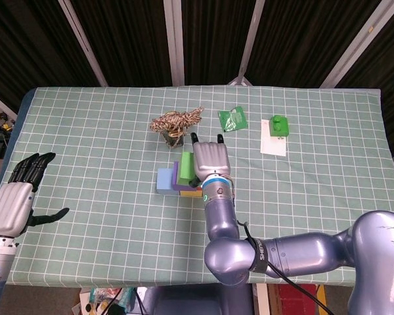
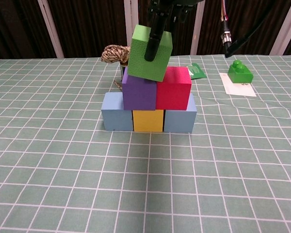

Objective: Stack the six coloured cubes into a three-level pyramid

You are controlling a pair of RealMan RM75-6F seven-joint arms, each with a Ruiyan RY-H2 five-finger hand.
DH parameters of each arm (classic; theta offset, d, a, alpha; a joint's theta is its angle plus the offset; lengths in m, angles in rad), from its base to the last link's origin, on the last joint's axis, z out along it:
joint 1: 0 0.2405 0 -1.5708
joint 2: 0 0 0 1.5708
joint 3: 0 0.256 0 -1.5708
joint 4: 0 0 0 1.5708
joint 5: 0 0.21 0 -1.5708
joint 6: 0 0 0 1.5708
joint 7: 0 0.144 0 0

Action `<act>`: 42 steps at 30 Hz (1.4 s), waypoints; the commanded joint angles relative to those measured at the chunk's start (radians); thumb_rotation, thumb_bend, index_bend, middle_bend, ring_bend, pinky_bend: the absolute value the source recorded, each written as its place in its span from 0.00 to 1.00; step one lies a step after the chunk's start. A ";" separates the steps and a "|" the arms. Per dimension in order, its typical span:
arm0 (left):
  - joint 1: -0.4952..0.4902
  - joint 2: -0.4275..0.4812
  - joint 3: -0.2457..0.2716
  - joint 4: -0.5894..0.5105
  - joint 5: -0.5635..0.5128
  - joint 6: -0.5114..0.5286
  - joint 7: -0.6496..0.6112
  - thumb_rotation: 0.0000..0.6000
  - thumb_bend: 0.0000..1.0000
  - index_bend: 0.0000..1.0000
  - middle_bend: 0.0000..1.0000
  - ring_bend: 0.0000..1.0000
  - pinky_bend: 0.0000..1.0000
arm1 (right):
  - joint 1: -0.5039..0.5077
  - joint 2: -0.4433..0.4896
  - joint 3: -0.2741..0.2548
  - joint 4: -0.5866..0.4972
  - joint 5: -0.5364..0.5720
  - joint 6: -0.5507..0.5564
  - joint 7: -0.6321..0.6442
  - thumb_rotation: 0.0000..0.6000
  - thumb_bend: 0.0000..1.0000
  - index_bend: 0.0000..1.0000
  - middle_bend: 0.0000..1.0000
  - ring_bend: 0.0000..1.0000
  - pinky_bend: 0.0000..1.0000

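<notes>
top cube (image 2: 150, 52) tilted on two-level stack (image 2: 149, 102), rope (image 2: 117, 53) behind

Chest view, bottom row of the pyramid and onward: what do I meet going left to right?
Left blue cube → yellow cube → right blue cube → white card carrying the green brick.

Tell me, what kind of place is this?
Probably a robot test lab: a table under a green checked cloth, small foam cubes like the green foam cube, and a metal-framed dark backdrop.

The right hand (image 1: 209, 161) is extended over the table with fingers closed in a grip; the left hand (image 1: 16, 197) is kept open at the edge.
</notes>
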 commanded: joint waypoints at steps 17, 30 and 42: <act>0.004 0.001 -0.001 -0.005 0.007 0.000 0.004 1.00 0.15 0.00 0.06 0.00 0.00 | -0.005 0.010 -0.051 0.004 -0.077 -0.054 -0.002 1.00 0.18 0.08 0.57 0.33 0.00; 0.005 0.003 -0.003 -0.003 0.005 -0.001 0.000 1.00 0.15 0.00 0.06 0.00 0.00 | 0.010 0.011 -0.064 0.029 -0.055 -0.065 -0.034 1.00 0.18 0.08 0.57 0.33 0.00; 0.006 0.002 -0.002 -0.005 0.006 -0.004 0.006 1.00 0.15 0.00 0.06 0.00 0.00 | 0.017 0.011 -0.072 0.038 -0.043 -0.053 -0.048 1.00 0.18 0.08 0.57 0.33 0.00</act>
